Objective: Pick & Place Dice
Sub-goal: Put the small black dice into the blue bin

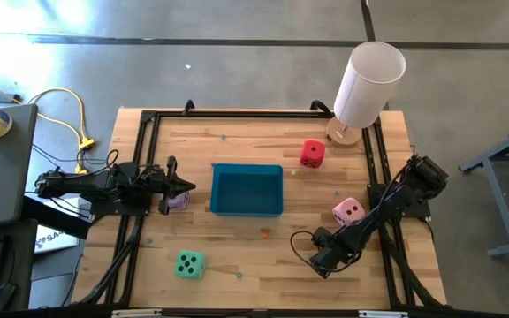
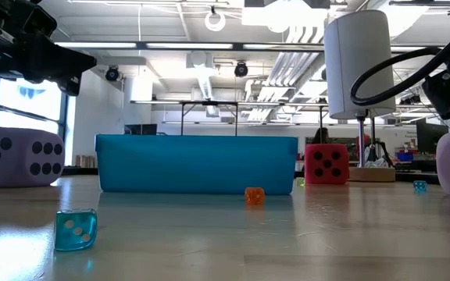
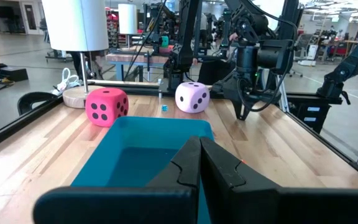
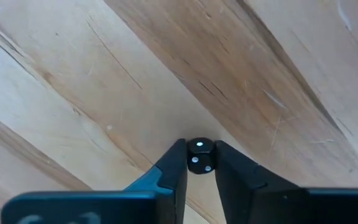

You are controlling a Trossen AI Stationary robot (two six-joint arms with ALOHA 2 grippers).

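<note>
Pinched at the tips of the right gripper (image 4: pixel 200 153), narrow and low on the table near the pink die (image 1: pixel 348 211): a tiny black die (image 4: pixel 200 155), cube-shaped, so no long axis, single-pip face showing. Barely begun, by the look of it: red die (image 1: pixel 312 154), mint die (image 1: pixel 189 264) and lilac die (image 1: pixel 178 200) out around the teal tray (image 1: pixel 246 167), none seen inside. Left gripper (image 1: pixel 190 185) shut, idle beside the lilac die.

table (image 1: pixel 237 252): glossy grained wood | tray (image 1: pixel 246 171): smooth teal plastic

Robotics lab (rows of robot arms (image 3: pixel 185 37))

Wooden table (image 1: pixel 237 256): tray (image 1: pixel 246 191), dice (image 1: pixel 189 264)
</note>
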